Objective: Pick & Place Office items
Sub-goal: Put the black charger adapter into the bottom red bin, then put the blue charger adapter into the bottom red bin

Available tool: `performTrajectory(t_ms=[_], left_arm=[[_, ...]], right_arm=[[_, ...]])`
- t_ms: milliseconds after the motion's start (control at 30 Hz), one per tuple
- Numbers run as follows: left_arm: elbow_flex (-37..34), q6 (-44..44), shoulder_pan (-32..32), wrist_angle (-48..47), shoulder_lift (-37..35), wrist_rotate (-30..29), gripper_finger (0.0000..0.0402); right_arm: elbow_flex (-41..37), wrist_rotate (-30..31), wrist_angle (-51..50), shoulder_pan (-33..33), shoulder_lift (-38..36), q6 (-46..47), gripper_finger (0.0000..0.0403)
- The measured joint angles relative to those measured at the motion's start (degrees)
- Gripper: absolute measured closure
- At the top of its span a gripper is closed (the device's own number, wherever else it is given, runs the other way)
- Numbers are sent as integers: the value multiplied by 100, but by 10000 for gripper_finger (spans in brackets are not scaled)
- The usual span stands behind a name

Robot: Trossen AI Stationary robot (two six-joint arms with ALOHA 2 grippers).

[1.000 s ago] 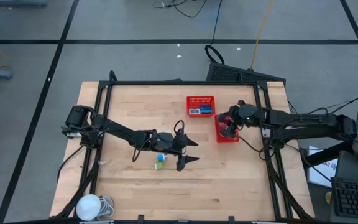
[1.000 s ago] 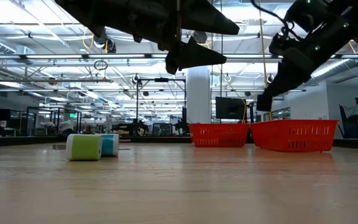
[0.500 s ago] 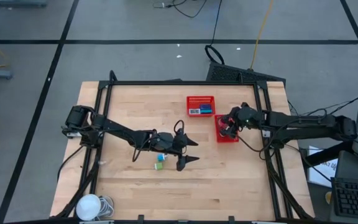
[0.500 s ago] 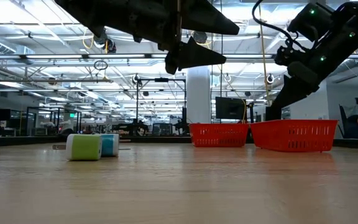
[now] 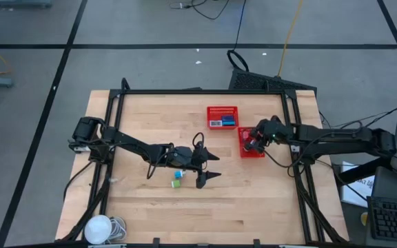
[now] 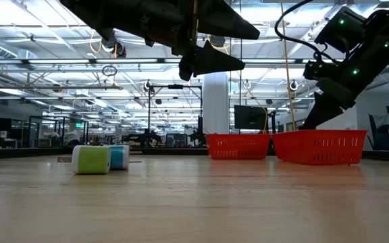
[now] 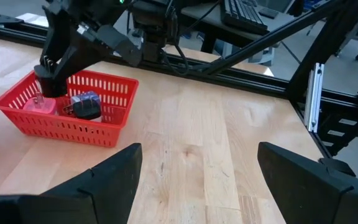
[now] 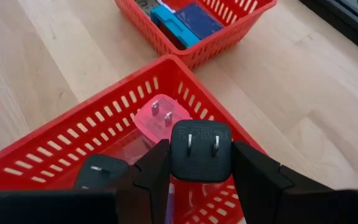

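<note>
Right hand (image 8: 194,163) grasps black plug adapter (image 8: 199,151) above red basket (image 8: 55,143), poised for drop beside pink plug (image 8: 159,122); left hand (image 5: 211,167) released, waiting near green cube (image 5: 176,184) on worktop (image 5: 253,200)

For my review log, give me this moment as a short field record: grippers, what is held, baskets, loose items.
left gripper: open, empty, above mid-table
right gripper: shut on black plug adapter, over near red mesh basket
near basket contents: pink plug adapter, another black piece
far red mesh basket: blue and teal flat items
loose on table: green block and blue block, side by side
</note>
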Motion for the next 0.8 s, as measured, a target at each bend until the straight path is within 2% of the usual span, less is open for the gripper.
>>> performTrajectory(t_ms=[467, 667, 800], left_arm=[[0, -13, 2, 3, 0, -2, 78], [0, -21, 4, 5, 0, -4, 78], [-2, -12, 4, 5, 0, -4, 78]], right_arm=[[-27, -121, 384, 0, 614, -115, 270], [-27, -112, 427, 0, 649, -131, 161], [-27, -113, 578, 0, 645, -161, 115]])
